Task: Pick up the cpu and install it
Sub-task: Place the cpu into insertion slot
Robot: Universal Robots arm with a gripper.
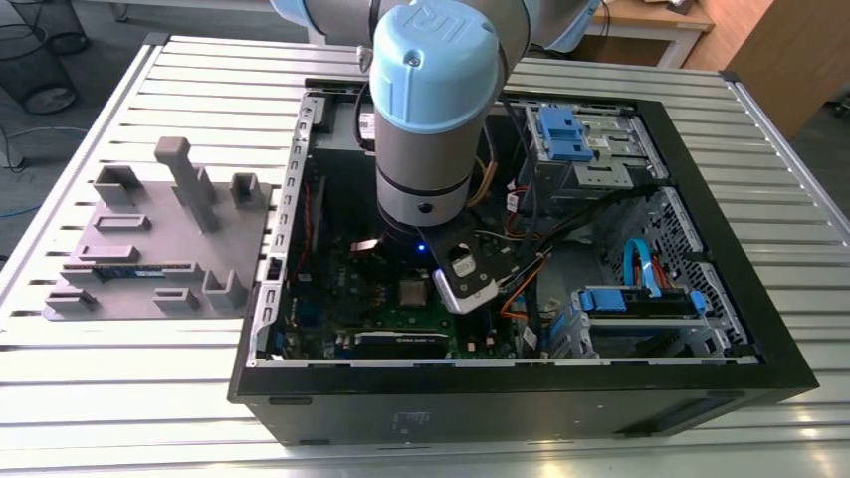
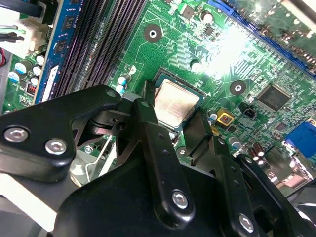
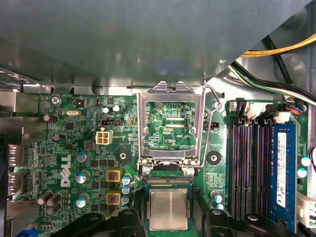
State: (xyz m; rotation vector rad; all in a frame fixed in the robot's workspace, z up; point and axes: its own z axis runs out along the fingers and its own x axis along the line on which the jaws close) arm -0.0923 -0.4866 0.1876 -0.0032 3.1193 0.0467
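The cpu [image 3: 168,209] lies flat in its socket on the green board [image 3: 69,143], with the hand [image 3: 169,222] straddling it; whether it grips, I cannot tell. The metal frame [image 3: 170,123] stands open, so latching seems left.

second wrist view: cpu [image 2: 176,100] corner covered by gripper [image 2: 171,116] | motherboard [image 2: 165,52] patch washed out by glare | first wrist view: gripper cut off at edge
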